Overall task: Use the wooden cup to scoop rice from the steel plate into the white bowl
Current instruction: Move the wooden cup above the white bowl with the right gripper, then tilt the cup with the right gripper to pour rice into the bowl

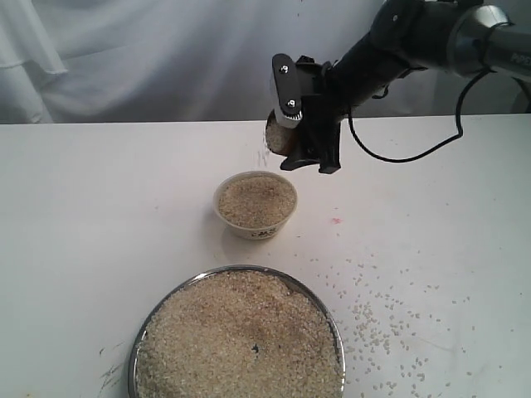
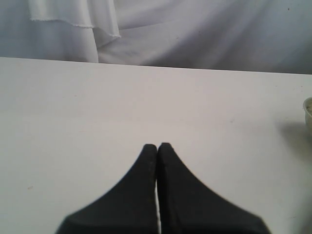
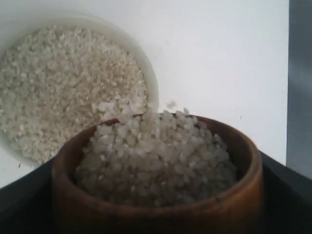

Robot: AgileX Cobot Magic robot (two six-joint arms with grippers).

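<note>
Only the left wrist view shows the left claw (image 2: pixel 157 146): its two black fingers are pressed together, closed on nothing, above bare white table (image 2: pixel 97 107). A sliver of the small round white bowl (image 2: pixel 308 111) shows at that picture's edge.

In the exterior view, the large round steel plate (image 1: pixel 138 344) sits at the front of the table, left of centre, heaped with pale beige rice (image 1: pixel 241 336). Close behind it stands the white bowl (image 1: pixel 257 233), filled nearly to its rim.

Just above the bowl's far side, the small brown wooden cup (image 1: pixel 277 134) hangs tipped over with its mouth to the left, and a few grains are in the air below its lip. The right claw (image 1: pixel 300 131) grips the cup between its fingers.

The right wrist view adds what the exterior hides: the cup (image 3: pixel 156 214) is full of rice, with the bowl's rim (image 3: pixel 152 85) beyond it.

Loose grains (image 1: pixel 373 319) lie scattered on the table right of the plate.
</note>
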